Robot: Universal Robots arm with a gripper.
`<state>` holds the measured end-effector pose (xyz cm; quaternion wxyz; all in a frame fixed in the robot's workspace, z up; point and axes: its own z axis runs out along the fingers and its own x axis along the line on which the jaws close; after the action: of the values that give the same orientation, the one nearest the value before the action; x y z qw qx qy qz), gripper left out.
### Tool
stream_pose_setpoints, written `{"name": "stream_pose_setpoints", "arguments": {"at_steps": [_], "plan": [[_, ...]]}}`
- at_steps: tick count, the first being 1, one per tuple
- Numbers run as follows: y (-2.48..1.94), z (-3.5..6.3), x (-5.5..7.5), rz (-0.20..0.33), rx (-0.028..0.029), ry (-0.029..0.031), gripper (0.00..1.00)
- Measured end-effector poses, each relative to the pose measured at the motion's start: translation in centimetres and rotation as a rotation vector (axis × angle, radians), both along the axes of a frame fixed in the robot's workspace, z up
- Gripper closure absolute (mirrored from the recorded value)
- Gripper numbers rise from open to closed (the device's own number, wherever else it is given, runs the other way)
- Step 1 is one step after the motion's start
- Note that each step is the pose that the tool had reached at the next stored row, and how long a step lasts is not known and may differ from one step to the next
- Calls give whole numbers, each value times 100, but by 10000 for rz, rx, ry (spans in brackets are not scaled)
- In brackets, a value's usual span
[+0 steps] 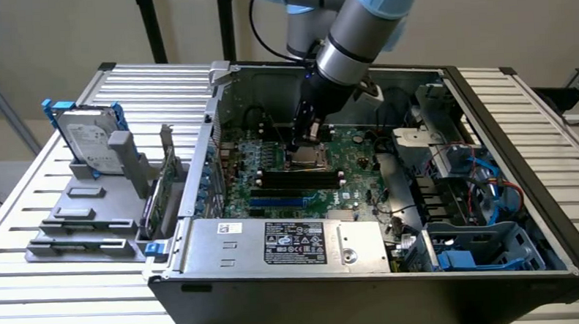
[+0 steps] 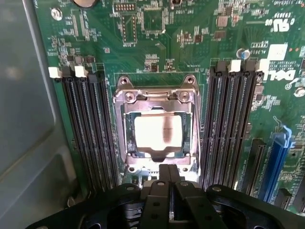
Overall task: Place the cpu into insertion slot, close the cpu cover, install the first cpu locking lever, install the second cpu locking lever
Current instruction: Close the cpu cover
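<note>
The cpu point(image 2: 158, 131) lies flat in the insertion slot point(image 2: 130, 143), its pale metal top showing through the square window. The cpu cover point(image 2: 155, 94) is down around it, a silver frame on the green board. My gripper point(image 2: 167, 172) is shut with nothing between its fingers. Its tips are at the cover's edge on the side away from the hinge; I cannot tell whether they touch. In the exterior view the gripper point(image 1: 305, 141) hangs inside the open computer case just above the socket point(image 1: 309, 159).
Long black memory slots point(image 2: 90, 129) flank the socket, with another set point(image 2: 233, 124) on its other side and a blue slot point(image 2: 276, 162) beyond. A grey case wall point(image 2: 28, 119) is close by. The power supply point(image 1: 283, 243) and a cabled drive cage point(image 1: 467, 198) crowd the case.
</note>
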<state>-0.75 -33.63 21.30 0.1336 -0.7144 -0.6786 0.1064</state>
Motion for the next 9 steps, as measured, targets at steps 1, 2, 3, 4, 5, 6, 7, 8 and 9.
{"name": "stream_pose_setpoints", "arguments": {"at_steps": [1, 2, 3, 4, 5, 6, 7, 8, 9], "plan": [[0, -17, -26, -16, -3, 1, 89], [0, -33, -47, -35, -2, 1, 89], [0, -47, -61, -55, -1, 0, 89], [0, -59, -69, -72, -2, 0, 89], [0, -68, -73, -86, 0, -1, 89], [0, -74, -74, -94, -2, -1, 89], [0, -79, -74, -99, -2, 0, 89], [0, -86, -74, -103, -2, -1, 89], [0, -94, -74, -107, -2, -1, 89]]}}
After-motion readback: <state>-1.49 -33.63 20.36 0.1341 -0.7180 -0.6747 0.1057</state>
